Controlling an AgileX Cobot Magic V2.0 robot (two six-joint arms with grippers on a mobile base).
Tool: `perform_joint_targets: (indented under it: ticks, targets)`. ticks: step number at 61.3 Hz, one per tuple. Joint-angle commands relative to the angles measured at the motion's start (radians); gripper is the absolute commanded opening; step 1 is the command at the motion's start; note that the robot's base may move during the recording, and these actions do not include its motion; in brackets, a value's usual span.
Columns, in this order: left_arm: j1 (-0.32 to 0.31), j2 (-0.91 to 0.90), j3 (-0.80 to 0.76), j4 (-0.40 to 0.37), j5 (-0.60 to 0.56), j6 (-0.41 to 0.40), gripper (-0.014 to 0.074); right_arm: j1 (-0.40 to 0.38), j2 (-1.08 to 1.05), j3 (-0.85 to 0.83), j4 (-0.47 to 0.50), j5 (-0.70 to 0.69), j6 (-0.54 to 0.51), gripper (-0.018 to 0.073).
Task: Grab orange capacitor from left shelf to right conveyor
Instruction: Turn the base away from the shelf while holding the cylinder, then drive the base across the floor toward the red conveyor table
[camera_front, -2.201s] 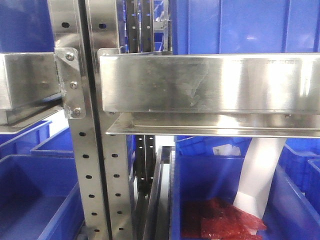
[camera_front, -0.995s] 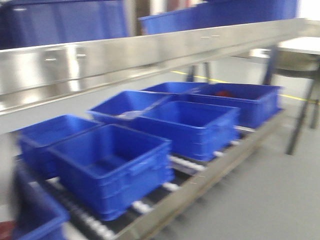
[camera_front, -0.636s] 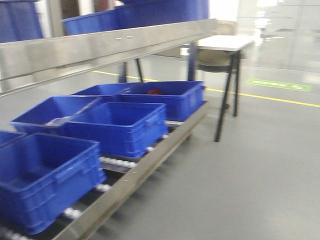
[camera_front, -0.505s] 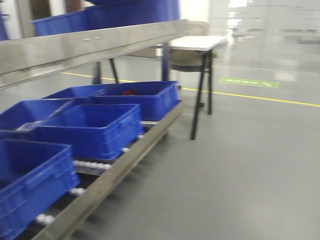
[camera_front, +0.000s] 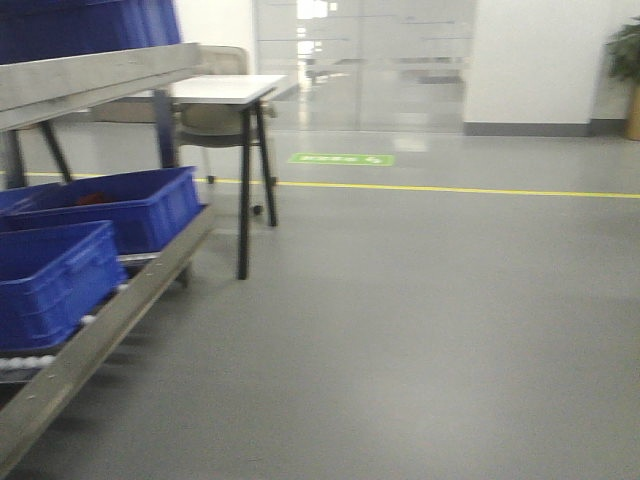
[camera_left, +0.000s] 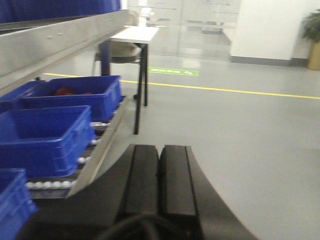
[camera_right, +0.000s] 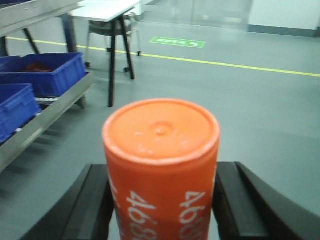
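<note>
In the right wrist view my right gripper (camera_right: 161, 172) is shut on the orange capacitor (camera_right: 161, 165), a fat orange cylinder with white digits, held upright between the two black fingers (camera_right: 95, 200) above the grey floor. In the left wrist view my left gripper (camera_left: 159, 150) is shut and empty, its two black pads pressed together. The left shelf (camera_front: 90, 75) of steel with blue bins (camera_front: 55, 280) stands at the left edge of the front view. A roller conveyor shows under the lower bins. Neither gripper shows in the front view.
A white table with black legs (camera_front: 245, 170) and a chair stands past the shelf's end. Open grey floor (camera_front: 420, 320) with a yellow line (camera_front: 450, 189) and a green floor mark (camera_front: 340, 159) stretches ahead. A white wall and a potted plant (camera_front: 630, 60) stand far right.
The front view has swung right, from close on the shelf and its bins to open floor. The shelf has slid to the left edge, and the table and far wall have come into view.
</note>
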Motion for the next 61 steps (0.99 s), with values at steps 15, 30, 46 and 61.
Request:
perform_joint_targets:
  ticks: [15, 30, 46, 61]
  targets:
    - [0.001, -0.011, -0.005, -0.002, -0.088, -0.002, -0.0127, -0.001, 0.013, -0.026, -0.014, -0.086, -0.007, 0.0057]
    - [0.001, -0.011, -0.005, -0.002, -0.088, -0.002, -0.0127, -0.001, 0.013, -0.026, -0.014, -0.086, -0.007, 0.0057]
    - [0.001, -0.011, -0.005, -0.002, -0.088, -0.002, -0.0127, -0.001, 0.013, -0.026, -0.014, -0.086, -0.007, 0.0057]
    - [0.001, -0.011, -0.005, -0.002, -0.088, -0.002, -0.0127, -0.001, 0.013, -0.026, -0.014, -0.086, -0.007, 0.0057]
